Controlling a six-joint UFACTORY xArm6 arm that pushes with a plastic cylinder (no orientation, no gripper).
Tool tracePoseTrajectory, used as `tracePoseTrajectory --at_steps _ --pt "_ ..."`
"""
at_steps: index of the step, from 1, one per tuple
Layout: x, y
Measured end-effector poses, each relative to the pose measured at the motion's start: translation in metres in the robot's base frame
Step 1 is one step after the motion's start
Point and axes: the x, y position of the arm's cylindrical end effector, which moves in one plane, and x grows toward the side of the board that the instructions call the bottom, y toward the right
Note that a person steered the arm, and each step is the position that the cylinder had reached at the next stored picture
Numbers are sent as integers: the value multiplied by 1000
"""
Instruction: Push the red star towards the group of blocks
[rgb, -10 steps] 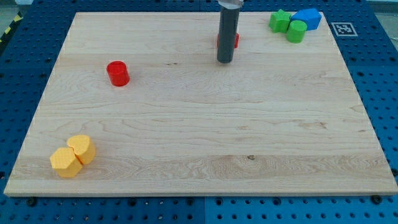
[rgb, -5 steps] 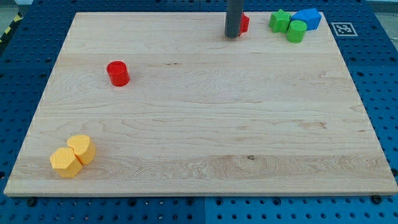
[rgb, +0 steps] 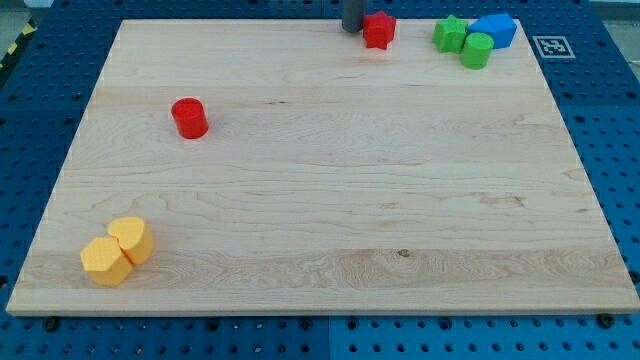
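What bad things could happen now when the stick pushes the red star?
1. The red star sits close to the board's top edge, so a slanted push from my tip, just to its left in the view, might slide it off.
2. A hard push could ram it into the green star and scatter the green cylinder and blue block, which also lie near the edge.

Bright, even light; sharp focus, faint shadows.

Bare board between red star (rgb: 378, 29) and green star (rgb: 449, 34).
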Motion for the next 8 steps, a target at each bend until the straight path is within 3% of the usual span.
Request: tracePoseTrajectory --at_steps 3,5,8 --pt "15 56" --pt "22 30" --pt "46 64"
